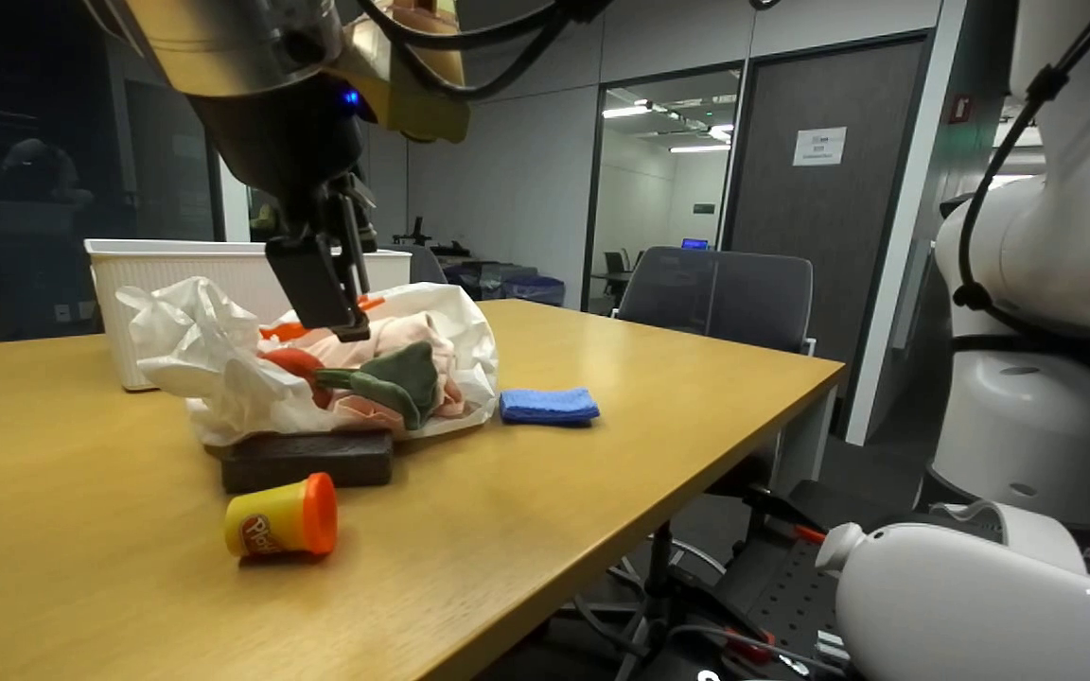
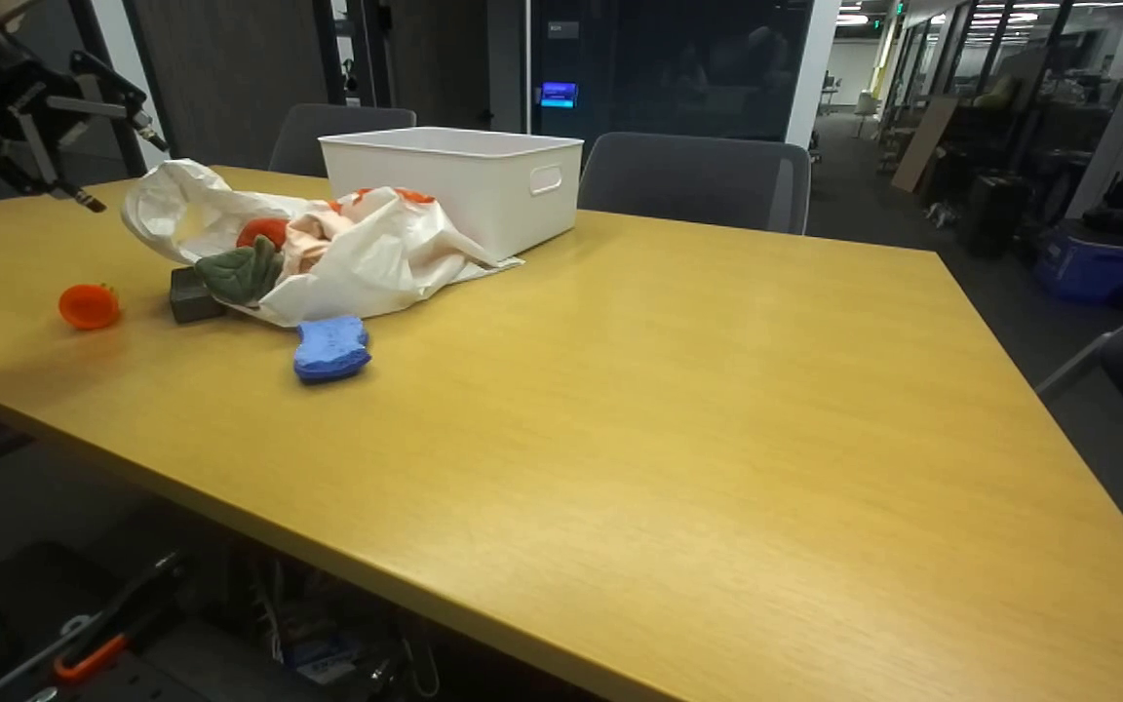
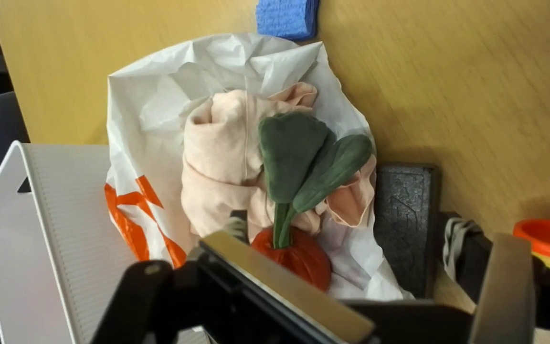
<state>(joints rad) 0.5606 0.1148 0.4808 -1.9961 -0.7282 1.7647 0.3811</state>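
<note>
My gripper (image 3: 351, 234) is open and empty, its fingers wide apart above the table. It also shows in both exterior views (image 1: 351, 322) (image 2: 123, 172). Nearest below it is a white plastic bag (image 3: 155, 110) with orange print, lying open. A pale pink cloth (image 3: 220, 153) lies in the bag. A red plush vegetable (image 3: 303, 260) with green leaves (image 3: 291, 153) lies on the cloth, partly hidden by a finger in the wrist view. A dark block (image 3: 406, 215) is beside the bag's edge. A yellow tub (image 1: 266, 522) with an orange lid (image 1: 321, 514) lies on its side near the block.
A white bin (image 2: 454, 185) stands behind the bag, close to it. A folded blue cloth or sponge (image 2: 330, 348) lies beside the bag. The wooden table's edge (image 1: 659, 515) runs toward the robot base (image 1: 1028, 426). Office chairs (image 2: 698, 180) stand around the table.
</note>
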